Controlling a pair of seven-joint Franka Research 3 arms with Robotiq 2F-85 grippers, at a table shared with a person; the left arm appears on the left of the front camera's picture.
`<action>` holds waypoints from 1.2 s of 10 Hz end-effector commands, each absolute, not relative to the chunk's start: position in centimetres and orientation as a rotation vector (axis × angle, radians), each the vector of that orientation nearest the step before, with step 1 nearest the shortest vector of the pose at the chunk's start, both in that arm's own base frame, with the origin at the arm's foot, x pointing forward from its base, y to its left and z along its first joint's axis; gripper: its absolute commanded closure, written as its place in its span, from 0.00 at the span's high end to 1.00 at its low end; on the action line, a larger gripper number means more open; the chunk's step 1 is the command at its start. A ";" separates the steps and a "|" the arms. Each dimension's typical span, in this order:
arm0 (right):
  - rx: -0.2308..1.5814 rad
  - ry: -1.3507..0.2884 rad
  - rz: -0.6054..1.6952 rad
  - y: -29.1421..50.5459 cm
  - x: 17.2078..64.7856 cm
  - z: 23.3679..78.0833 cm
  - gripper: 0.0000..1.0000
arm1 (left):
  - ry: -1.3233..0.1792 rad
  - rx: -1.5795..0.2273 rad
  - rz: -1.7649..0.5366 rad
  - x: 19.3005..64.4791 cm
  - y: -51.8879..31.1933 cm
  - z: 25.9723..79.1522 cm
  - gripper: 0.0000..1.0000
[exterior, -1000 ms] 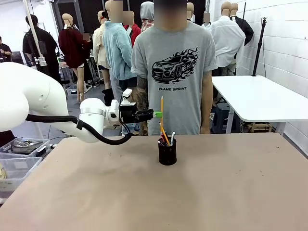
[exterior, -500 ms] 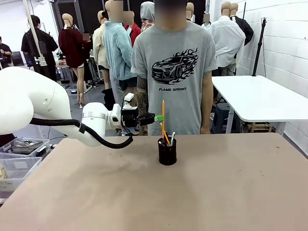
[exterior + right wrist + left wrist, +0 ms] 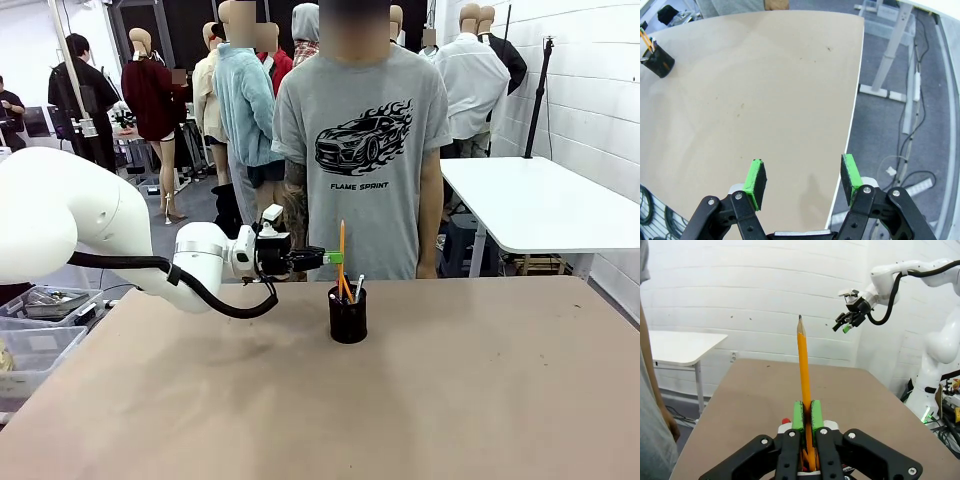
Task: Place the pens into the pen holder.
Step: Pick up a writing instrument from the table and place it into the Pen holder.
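The black mesh pen holder (image 3: 348, 318) stands on the brown table (image 3: 450, 400), a little beyond its middle. An orange pen and a whitish pen (image 3: 358, 288) lean inside it. My left gripper (image 3: 335, 258) reaches in level from the left, just above the holder, shut on a yellow-orange pencil (image 3: 341, 240) that stands upright. Its lower end is down at the holder's rim. In the left wrist view the pencil (image 3: 803, 365) sits clamped between the green pads (image 3: 798, 415). My right gripper (image 3: 804, 177) hangs open high over the table's edge, far from the holder (image 3: 659, 61).
A person in a grey T-shirt (image 3: 365, 150) stands close behind the table's far edge, arms down. A white side table (image 3: 540, 205) is at the back right, and plastic bins (image 3: 35, 330) lie off the table's left side.
My left gripper has moved down and slightly right with the pencil, bringing its lower end to the holder's mouth. The right gripper's opening is unchanged.
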State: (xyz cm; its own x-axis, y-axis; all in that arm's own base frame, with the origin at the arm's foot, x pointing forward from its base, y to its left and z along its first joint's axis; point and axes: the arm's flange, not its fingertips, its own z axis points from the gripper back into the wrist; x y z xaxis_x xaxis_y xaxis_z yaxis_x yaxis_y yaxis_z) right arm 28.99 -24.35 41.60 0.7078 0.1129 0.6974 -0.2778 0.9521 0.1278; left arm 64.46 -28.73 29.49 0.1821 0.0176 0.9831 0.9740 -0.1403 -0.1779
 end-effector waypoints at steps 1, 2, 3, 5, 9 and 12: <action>0.234 -0.752 0.232 -24.4 29.0 41.6 0.75 | -0.978 -1.438 -1.168 64.2 -28.7 29.5 0.00; 0.234 -0.752 0.232 -24.4 29.0 41.6 0.75 | -0.975 -1.443 -1.160 64.1 -28.4 29.4 0.00; 0.234 -0.752 0.232 -24.4 29.0 41.6 0.75 | -0.971 -1.446 -1.156 64.0 -28.2 29.3 0.00; 0.234 -0.752 0.232 -24.4 29.0 41.6 0.75 | -0.982 -1.451 -1.165 63.6 -27.8 29.7 0.33; 0.234 -0.752 0.232 -24.4 29.0 41.6 0.75 | -1.044 -1.430 -1.161 63.2 -26.4 31.5 0.72; 0.234 -0.752 0.232 -24.4 29.0 41.6 0.75 | -1.040 -1.334 -1.167 63.2 -22.4 36.4 0.72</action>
State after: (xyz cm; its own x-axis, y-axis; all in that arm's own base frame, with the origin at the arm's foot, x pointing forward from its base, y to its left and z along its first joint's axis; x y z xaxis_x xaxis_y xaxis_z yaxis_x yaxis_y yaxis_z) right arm 28.99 -24.35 41.58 0.7080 0.1127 0.6972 -0.2778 0.9521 0.1281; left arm 64.49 -24.16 34.66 0.1541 0.0184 0.9879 0.9828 -0.1061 -0.1513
